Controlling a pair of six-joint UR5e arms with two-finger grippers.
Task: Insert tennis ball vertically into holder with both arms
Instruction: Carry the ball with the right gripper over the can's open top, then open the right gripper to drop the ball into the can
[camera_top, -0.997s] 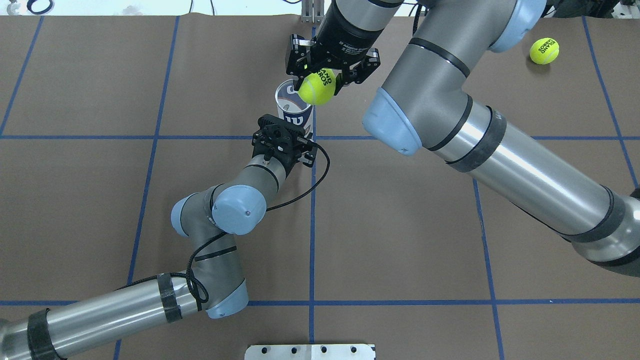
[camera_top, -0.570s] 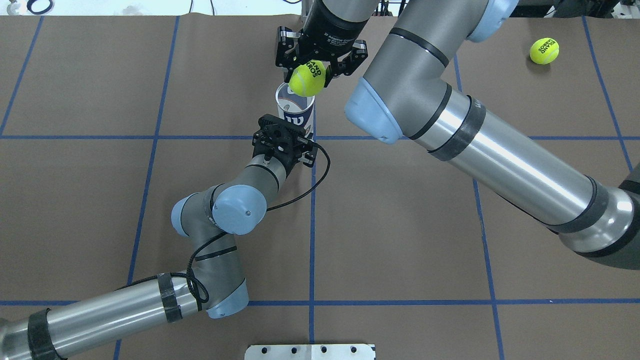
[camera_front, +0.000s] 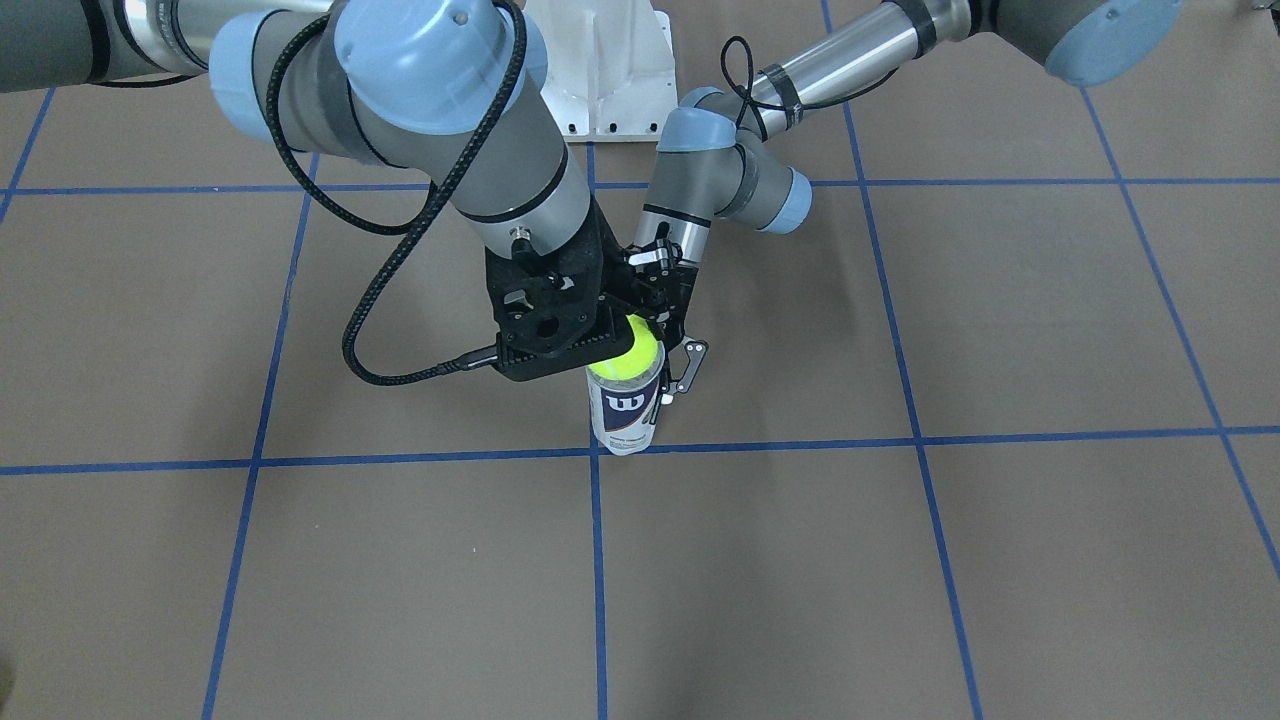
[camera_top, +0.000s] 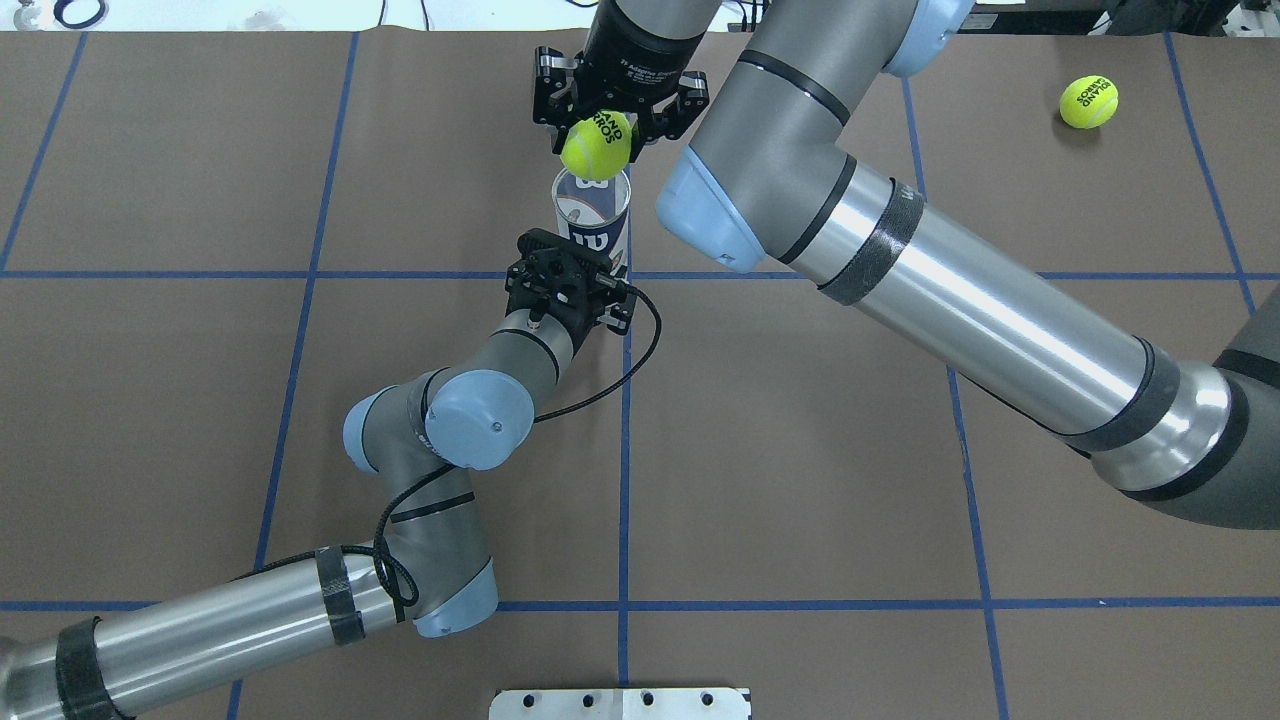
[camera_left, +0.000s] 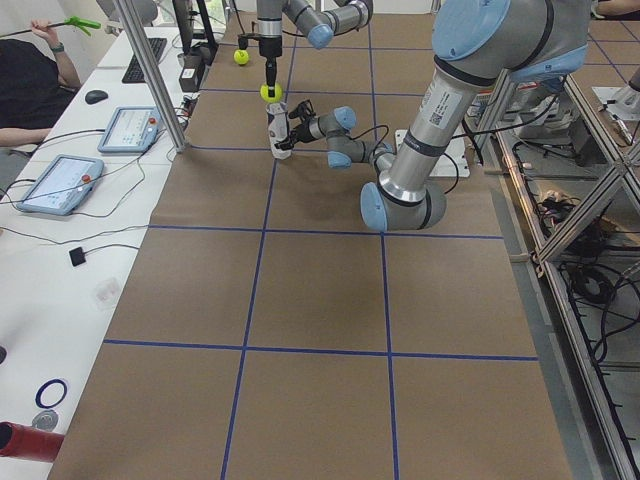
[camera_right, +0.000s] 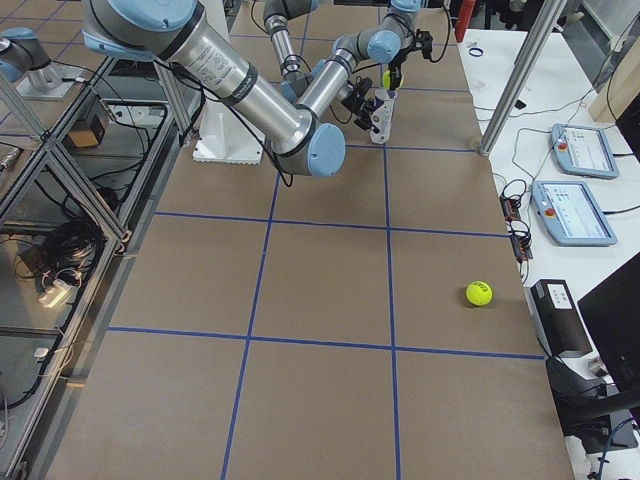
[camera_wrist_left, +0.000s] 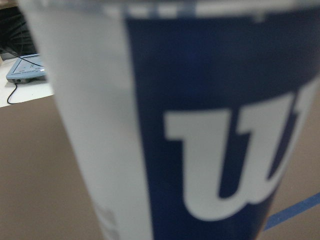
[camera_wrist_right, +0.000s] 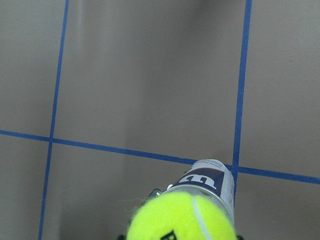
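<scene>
The right hand is clenching the tennis ball between its fingers and hanging it over the open mouth of the holder. The holder is standing upright on the counter, beside a crossing of blue tape lines. The left hand is coming in from the side and appears to be grasping the holder low on its labelled wall (its wrist camera is filled by the blurred "W" label, so it is very close at least).

From the right wrist view the ball is sitting almost straight over the rim. From the front-facing view it looks level with the mouth, and whether it is touching the silver rim cannot be told.

The step in hand is the vertical insertion. Because the ball is only slightly narrower than the can, centring matters most: the right hand should be lining the ball up over the middle of the opening and descending straight down, not at a slant. The left hand should be holding firm so the holder does not tip or slide if the felt drags on the rim. The ball is best released only once its widest part is inside the mouth.

A second ball is lying well apart on the counter.
</scene>
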